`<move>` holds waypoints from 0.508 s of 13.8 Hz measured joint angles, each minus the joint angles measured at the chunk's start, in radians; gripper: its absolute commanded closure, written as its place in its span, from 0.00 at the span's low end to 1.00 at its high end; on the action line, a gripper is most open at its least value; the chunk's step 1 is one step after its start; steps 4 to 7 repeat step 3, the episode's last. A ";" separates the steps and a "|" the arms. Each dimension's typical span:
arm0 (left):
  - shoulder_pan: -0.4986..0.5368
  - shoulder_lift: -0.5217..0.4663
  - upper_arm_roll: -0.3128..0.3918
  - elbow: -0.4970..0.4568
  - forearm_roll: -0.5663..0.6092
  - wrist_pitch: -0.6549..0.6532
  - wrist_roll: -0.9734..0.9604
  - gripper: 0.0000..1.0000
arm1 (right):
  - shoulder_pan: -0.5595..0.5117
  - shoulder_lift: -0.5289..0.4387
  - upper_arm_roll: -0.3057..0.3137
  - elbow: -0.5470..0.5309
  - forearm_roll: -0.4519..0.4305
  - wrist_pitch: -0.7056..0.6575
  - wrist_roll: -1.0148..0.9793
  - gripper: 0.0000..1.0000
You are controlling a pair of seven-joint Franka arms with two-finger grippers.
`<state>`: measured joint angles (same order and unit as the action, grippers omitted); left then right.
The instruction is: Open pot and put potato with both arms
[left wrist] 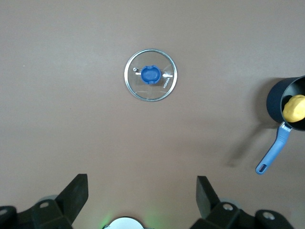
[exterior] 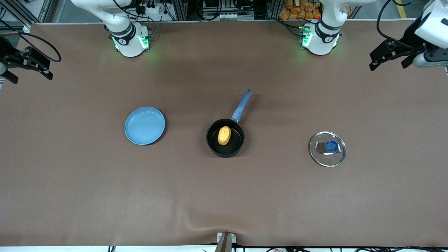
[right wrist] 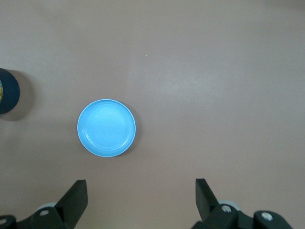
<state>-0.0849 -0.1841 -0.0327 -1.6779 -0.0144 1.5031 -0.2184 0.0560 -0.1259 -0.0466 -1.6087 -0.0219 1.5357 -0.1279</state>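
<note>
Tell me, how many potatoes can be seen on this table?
1. The small yellow-orange oval potato lies inside the round black pot with the long blue handle, mid-table. None seems hidden.

Pot [exterior: 225, 138] at mid tabletop [exterior: 224, 196], potato [exterior: 224, 135] lying in it. Pot handle [exterior: 241, 105] runs away from the front camera, angled toward the left arm's end. Lid [exterior: 327, 148] flat on the tabletop, well apart from the pot, toward the left arm's end and slightly nearer the front camera. Plate [exterior: 145, 125] on the tabletop toward the right arm's end, well apart from the pot.
</note>
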 measured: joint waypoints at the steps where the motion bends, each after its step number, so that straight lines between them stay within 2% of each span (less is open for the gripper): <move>1: 0.002 0.000 0.008 0.002 0.000 0.000 0.001 0.00 | 0.000 0.000 0.000 0.000 0.000 0.000 0.000 0.00; 7: 0.003 0.001 0.015 0.007 0.000 0.000 0.003 0.00 | 0.000 0.001 0.001 0.000 0.000 0.001 0.000 0.00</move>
